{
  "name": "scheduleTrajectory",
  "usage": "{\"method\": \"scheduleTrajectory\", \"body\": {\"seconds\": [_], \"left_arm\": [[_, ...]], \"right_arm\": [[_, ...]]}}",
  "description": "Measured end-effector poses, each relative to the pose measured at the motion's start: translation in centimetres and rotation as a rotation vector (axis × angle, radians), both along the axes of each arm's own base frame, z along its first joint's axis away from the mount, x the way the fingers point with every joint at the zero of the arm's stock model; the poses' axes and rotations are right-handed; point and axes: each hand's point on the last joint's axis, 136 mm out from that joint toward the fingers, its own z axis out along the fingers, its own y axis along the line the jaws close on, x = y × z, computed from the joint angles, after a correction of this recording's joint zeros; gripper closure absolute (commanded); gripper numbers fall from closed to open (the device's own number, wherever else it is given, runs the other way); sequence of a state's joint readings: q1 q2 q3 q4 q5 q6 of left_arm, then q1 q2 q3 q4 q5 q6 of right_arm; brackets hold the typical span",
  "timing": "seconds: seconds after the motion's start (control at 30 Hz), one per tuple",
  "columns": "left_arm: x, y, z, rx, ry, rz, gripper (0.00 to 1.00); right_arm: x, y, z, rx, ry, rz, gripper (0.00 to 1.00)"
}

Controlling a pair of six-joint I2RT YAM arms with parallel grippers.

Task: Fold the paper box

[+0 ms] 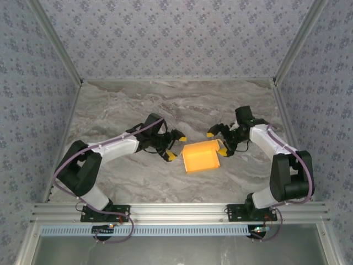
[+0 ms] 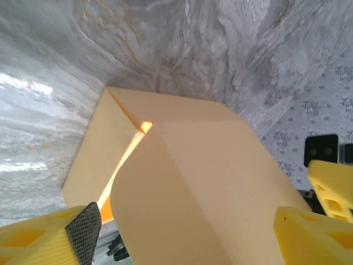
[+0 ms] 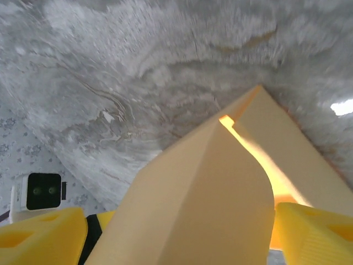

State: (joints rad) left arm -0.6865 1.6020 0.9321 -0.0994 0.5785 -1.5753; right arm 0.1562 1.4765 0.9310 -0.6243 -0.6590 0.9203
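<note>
Two wide-open grippers flank the paper box, one at each end.

The paper box (image 1: pixel 202 157) sits mid-table (image 1: pixel 138 176), and its long axis runs roughly from 8 to 2 o'clock. The left gripper (image 1: pixel 177 147) stands just beside the box's 9 o'clock end. The right gripper (image 1: pixel 217 142) is at its 1 o'clock corner, with the lower finger about touching the wall. Both sets of jaws are spread wide and clamp nothing, though each wrist view shows a raised wall lying between the fingers. The right looks marginally nearer, and the coming fold likely means pressing inward along that axis.
</note>
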Motion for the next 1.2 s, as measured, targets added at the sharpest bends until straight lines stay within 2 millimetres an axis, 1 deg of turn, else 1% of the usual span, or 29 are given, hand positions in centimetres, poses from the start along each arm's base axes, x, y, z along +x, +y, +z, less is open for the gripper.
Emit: {"method": "scheduleTrajectory", "body": {"seconds": [0.13, 0.27, 0.37, 0.43, 0.53, 0.6, 0.67, 0.77, 0.87, 0.97, 1.07, 1.13, 1.2], "left_arm": [[-0.3, -0.8, 0.5, -0.022, -0.002, -0.003, 0.22], [-0.2, -1.0, 0.5, -0.028, 0.0, 0.003, 0.24], [0.2, -0.8, 0.5, -0.028, -0.001, 0.011, 0.25], [0.8, -0.4, 0.5, -0.027, -0.004, 0.027, 0.28], [1.9, 0.5, 0.5, -0.024, -0.012, 0.059, 0.3], [2.8, 1.0, 0.7, -0.022, -0.025, 0.08, 0.3], [3.4, 1.1, 1.1, -0.024, -0.039, 0.086, 0.31], [4.0, 0.9, 1.3, -0.027, -0.049, 0.089, 0.33], [4.5, 1.2, 1.1, -0.023, -0.047, 0.099, 0.35], [5.0, 1.8, 0.8, -0.017, -0.043, 0.115, 0.35], [5.8, 2.6, 0.7, -0.013, -0.046, 0.136, 0.35], [6.3, 3.3, 0.5, -0.009, -0.048, 0.153, 0.35], [6.6, 4.1, 0.0, 0.0, -0.043, 0.169, 0.36]], "right_arm": [[-0.3, 1.1, 0.2, 0.016, 0.005, 0.019, 0.22], [-0.6, 2.0, 0.3, 0.018, 0.005, 0.039, 0.2], [-0.6, 2.5, 0.5, 0.018, -0.002, 0.054, 0.22], [-0.5, 2.6, 0.5, 0.019, -0.003, 0.055, 0.24], [-0.3, 2.9, 0.4, 0.018, 0.001, 0.046, 0.25], [-0.2, 3.5, 0.4, 0.022, 0.002, 0.051, 0.24], [-0.1, 4.4, 0.5, 0.028, -0.002, 0.061, 0.23], [0.7, 5.8, 0.9, 0.042, -0.015, 0.072, 0.23], [1.8, 7.3, 1.0, 0.054, -0.023, 0.083, 0.23], [2.6, 8.4, 0.9, 0.061, -0.025, 0.087, 0.18], [3.3, 8.8, 0.9, 0.064, -0.025, 0.088, 0.14], [3.6, 8.6, 1.0, 0.064, -0.03, 0.085, 0.12], [3.9, 7.8, 1.0, 0.057, -0.038, 0.084, 0.1]]}}
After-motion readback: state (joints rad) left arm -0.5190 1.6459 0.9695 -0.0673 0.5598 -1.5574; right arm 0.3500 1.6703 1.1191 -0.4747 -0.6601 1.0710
